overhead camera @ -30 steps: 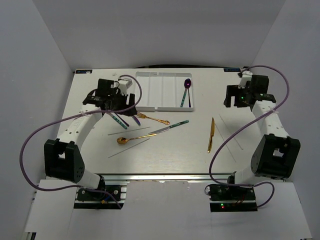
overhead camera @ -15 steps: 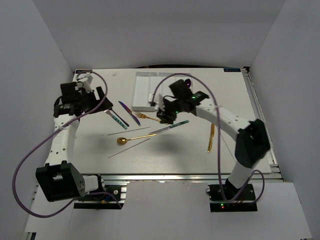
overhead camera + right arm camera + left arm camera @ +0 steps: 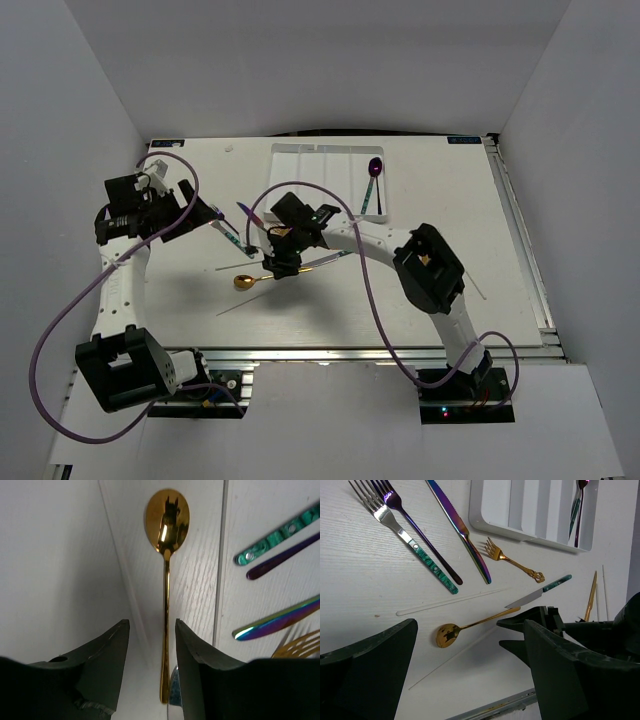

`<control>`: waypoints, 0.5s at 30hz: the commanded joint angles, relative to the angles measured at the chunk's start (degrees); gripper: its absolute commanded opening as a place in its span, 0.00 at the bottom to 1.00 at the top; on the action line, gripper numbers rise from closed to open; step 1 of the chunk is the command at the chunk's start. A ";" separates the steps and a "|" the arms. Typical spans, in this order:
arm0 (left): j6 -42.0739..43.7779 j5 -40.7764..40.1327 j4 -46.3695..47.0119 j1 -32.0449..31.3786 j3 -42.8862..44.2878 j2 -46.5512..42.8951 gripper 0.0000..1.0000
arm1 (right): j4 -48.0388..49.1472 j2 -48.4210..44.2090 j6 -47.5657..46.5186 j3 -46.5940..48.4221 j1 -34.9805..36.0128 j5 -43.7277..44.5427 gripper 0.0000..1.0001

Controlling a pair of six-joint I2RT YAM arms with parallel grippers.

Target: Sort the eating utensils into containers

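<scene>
Just two pieces (image 3: 372,185) sit in the tray (image 3: 300,180) at the bench (image 3: 470,200) far edge, and the rest lie loose across the bench, with the right hand (image 3: 150,630) spread around the gold spoon (image 3: 167,520) and the left hand (image 3: 470,635) spread too, holding nothing.

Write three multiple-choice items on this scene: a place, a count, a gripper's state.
1. Where is the purple spoon?
A. on the bare table
B. in the white tray
C. in a gripper
2. How many utensils lie in the tray?
A. none
B. two
C. five
3. The right gripper at the gold spoon is:
A. shut on its handle
B. shut and empty
C. open, a finger on each side of the handle
Key: 1 B, it lies in an end compartment; 2 B, the purple spoon plus a teal-handled piece; 3 C, the wrist view shows gaps between handle and both fingers.
</scene>
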 commanded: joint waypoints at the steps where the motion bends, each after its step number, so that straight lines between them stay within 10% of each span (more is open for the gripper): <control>1: -0.39 2.36 -0.09 0.34 -0.03 -0.83 0.98 | 4.66 0.87 0.48 3.71 1.46 0.03 0.48; 15: 1.20 2.44 -0.09 0.42 1.03 1.02 0.98 | 6.52 8.61 2.33 8.29 2.34 2.76 0.45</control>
